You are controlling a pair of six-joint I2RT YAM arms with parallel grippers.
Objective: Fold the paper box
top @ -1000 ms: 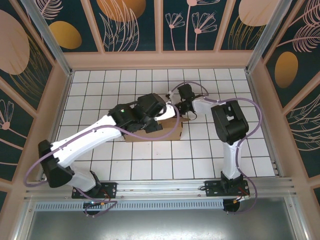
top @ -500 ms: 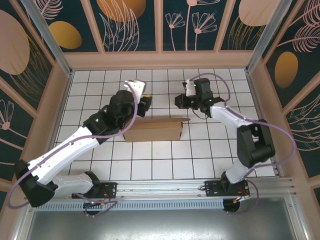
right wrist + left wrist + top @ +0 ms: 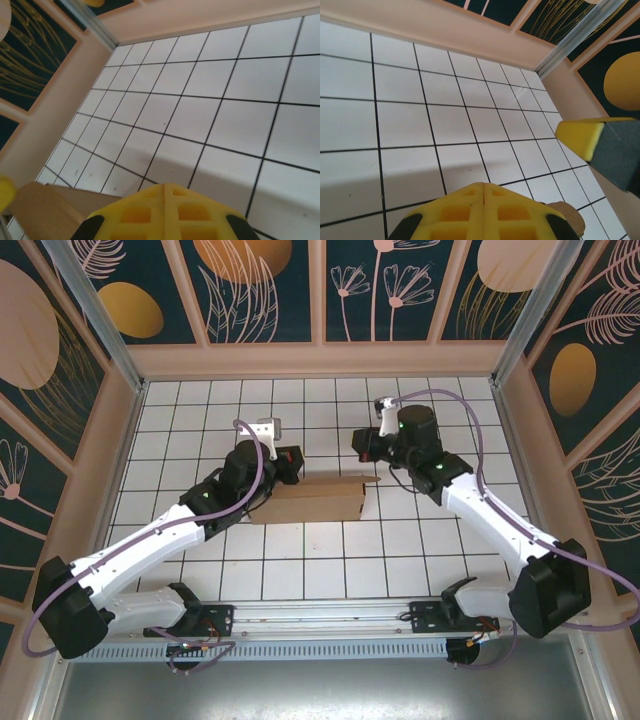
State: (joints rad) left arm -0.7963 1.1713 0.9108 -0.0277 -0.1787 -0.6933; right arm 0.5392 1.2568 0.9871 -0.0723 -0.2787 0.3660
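The paper box (image 3: 315, 499) stands on the white tiled floor as a brown box with its lid flap raised and a small tab at its right back corner. My left gripper (image 3: 289, 461) hovers just behind the box's left back corner, shut with nothing in it. In the left wrist view its yellow fingertips (image 3: 484, 186) press together over bare tiles, with a brown corner of the box (image 3: 568, 214) to their right. My right gripper (image 3: 362, 445) is behind the right back corner, also shut and empty. Its fingertips (image 3: 165, 186) meet above tiles, with cardboard (image 3: 45, 207) at the lower left.
Pink walls (image 3: 320, 360) with dark flowered panels enclose the tiled floor on three sides. Both arm bases (image 3: 200, 620) stand on the metal rail at the near edge. A yellow-padded finger (image 3: 581, 138) of the other gripper shows at the right of the left wrist view.
The right arm has lifted, and both arms are now to either side of the box's far edge. Both grippers have closed empty. The box stays standing in place.
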